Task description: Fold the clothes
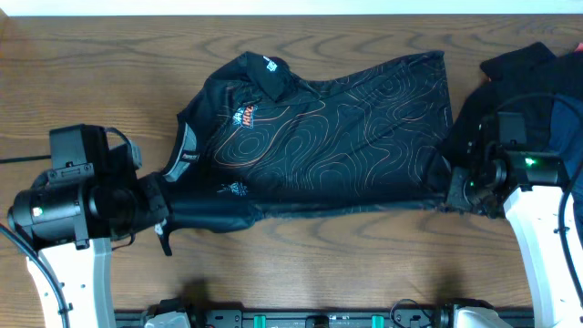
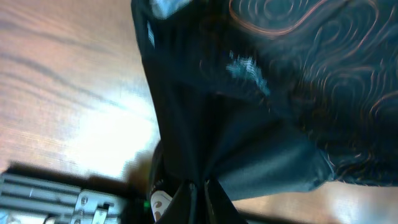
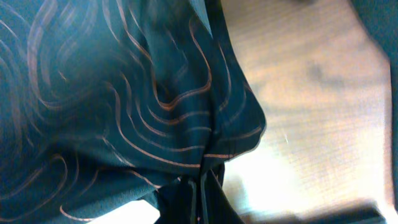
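We find the shirt point(image 1: 337, 137) spread across the middle of the table point(image 1: 310, 264), its near side lifted by both claws. It is black with thin orange contour lines, its collar point(image 1: 262, 71) toward the left and its hem toward the right.

The left claw point(image 1: 157, 217) sits at the shirt's near left corner. Its fingers are pressed together on a bunched fold of plain black cloth (the left wrist view shows the fabric gathering into the pinch).

The right claw point(image 1: 455, 189) sits at the near right corner, by the hem. It is likewise clamped narrow on the patterned edge, and the right wrist view shows cloth drawn into the closed fingers.

Between the two claws, the near edge of the shirt runs in a fairly straight line.

A heap of dark clothes point(image 1: 537, 73) lies at the far right of the table, just beside the hem and behind the right arm. We cannot tell whether it touches the shirt
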Available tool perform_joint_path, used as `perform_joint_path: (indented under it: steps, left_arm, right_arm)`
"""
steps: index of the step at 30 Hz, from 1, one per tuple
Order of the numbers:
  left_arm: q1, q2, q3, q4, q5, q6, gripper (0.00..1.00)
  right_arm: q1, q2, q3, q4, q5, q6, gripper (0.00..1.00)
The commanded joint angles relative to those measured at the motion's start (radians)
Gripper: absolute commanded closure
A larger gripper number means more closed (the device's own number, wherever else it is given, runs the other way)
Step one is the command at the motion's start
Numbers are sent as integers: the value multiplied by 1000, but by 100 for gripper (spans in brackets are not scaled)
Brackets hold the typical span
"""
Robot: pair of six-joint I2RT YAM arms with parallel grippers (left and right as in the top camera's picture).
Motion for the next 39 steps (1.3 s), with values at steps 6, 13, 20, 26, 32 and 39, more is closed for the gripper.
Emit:
perform_joint_path:
  steps: [6, 13, 20, 26, 32, 39]
  left_arm:
    - [5, 137, -2, 163, -11, -34, 95]
    - [4, 319, -2, 362, 1, -34, 94]
    - [-19, 537, -2, 488, 48, -33, 94]
    - [-43, 670, -2, 593, 48, -33, 94]
    - [-50, 696, -2, 656, 48, -33, 93]
    - [-50, 695, -2, 662, 48, -33, 48]
  right_arm:
    - [-18, 88, 7, 195, -47, -41, 99]
    - [-18, 238, 7, 388, -78, -48, 99]
    - [-17, 370, 7, 521, -87, -48, 99]
    - [3, 437, 7, 603, -87, -75, 99]
    - [30, 479, 7, 667, -87, -82, 98]
    - [33, 484, 7, 682, -74, -82, 72]
